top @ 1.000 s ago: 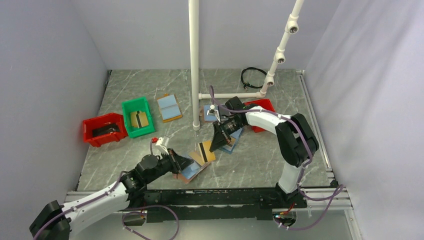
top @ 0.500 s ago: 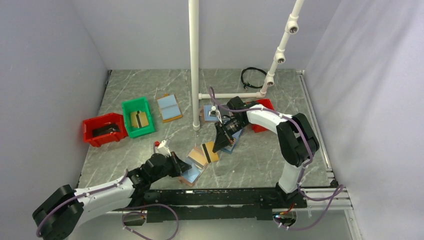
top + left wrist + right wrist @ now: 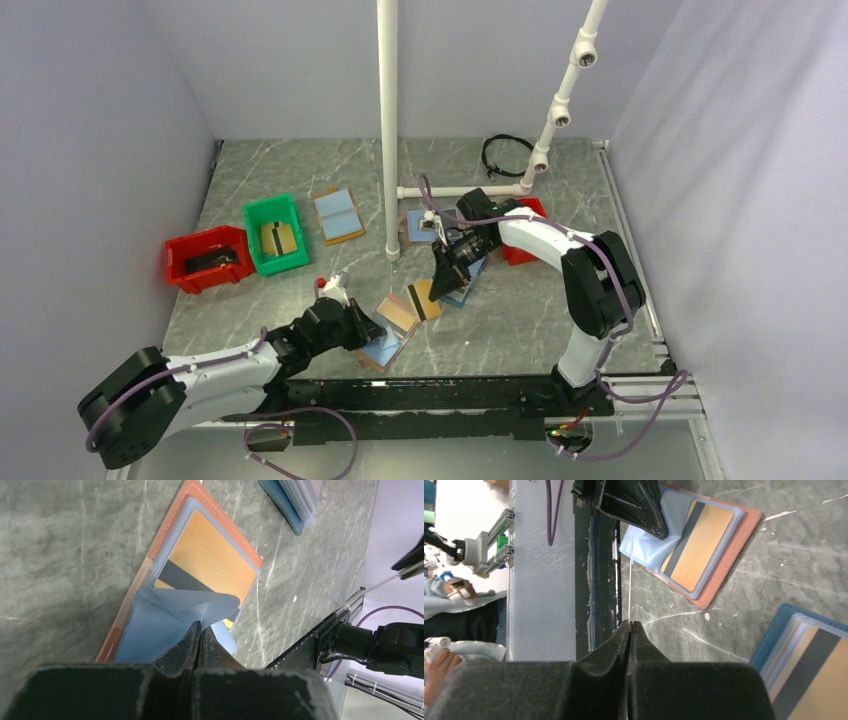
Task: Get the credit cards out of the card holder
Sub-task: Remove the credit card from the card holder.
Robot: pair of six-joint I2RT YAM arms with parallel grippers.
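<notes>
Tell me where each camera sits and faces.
Top external: overhead from the near side, facing down at the table; left arm and right arm show.
Left wrist: on the left gripper, facing the card holder; shut fingers show.
Right wrist: on the right gripper, facing the card holder; fingers pinch a thin card.
Both wrist views share the card holder.

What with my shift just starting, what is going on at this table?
The left hand is shut on a light blue sleeve of the tan-rimmed card holder, holding its flap raised. The right hand pinches a thin card, seen edge-on, clear of the holder. A gold card sits in the holder.
</notes>
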